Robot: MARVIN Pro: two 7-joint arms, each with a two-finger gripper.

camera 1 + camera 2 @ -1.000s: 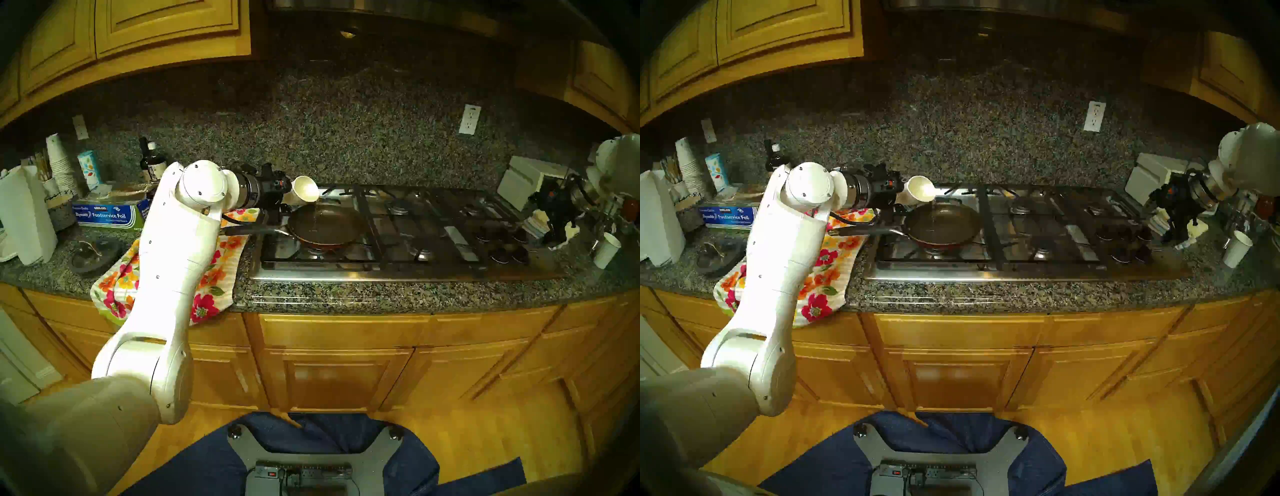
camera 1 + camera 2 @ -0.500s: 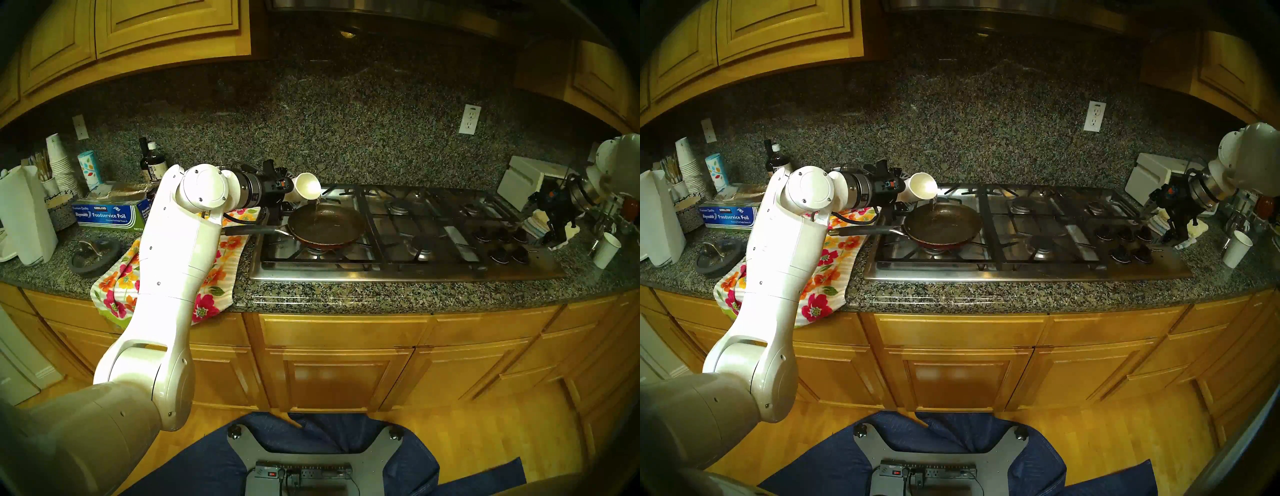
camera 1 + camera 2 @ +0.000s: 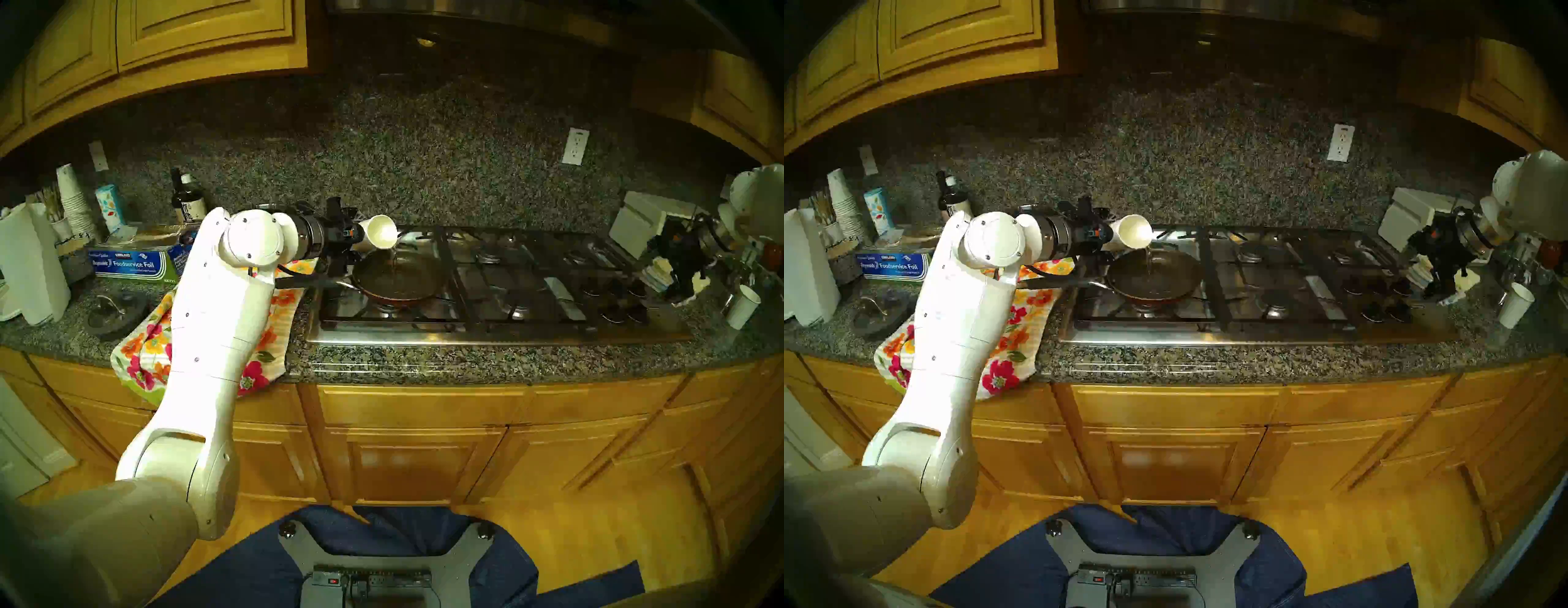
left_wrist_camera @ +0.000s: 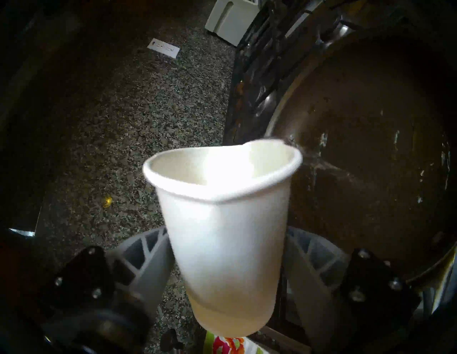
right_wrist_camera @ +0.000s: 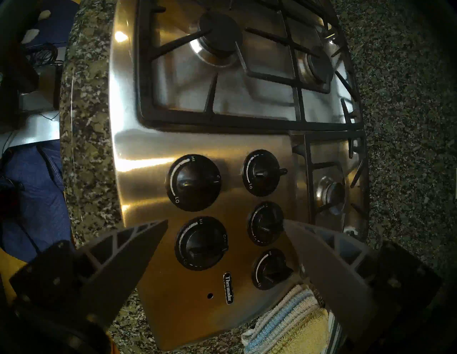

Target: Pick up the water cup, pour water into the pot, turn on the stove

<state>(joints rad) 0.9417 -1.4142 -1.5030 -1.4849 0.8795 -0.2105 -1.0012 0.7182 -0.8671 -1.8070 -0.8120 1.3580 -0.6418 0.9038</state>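
Observation:
The white paper water cup [image 3: 379, 231] [image 4: 227, 234] is tipped on its side over the far left rim of the pot [image 3: 407, 276] [image 4: 371, 148], a dark brown frying pan on the front left burner. A thin stream of water [image 3: 392, 259] falls from the cup's lip into the pan. My left gripper [image 3: 359, 240] [image 4: 227, 230] is shut on the cup's lower half. My right gripper [image 3: 683, 284] [image 5: 225, 222] hangs open above the black knobs [image 5: 194, 183] at the right end of the steel stove [image 3: 509, 333] [image 5: 138, 153], touching none.
A floral towel [image 3: 263, 339] lies under my left arm beside the pan's grey handle [image 3: 305, 282]. A foil box [image 3: 131, 263], bottles and stacked cups stand at the far left. Another white cup [image 3: 742, 308] and a striped cloth [image 5: 284, 321] sit right of the stove.
The left gripper has shifted the cup a little to the right and tipped it further. The stream of water keeps falling into the pan. The right arm has not moved.

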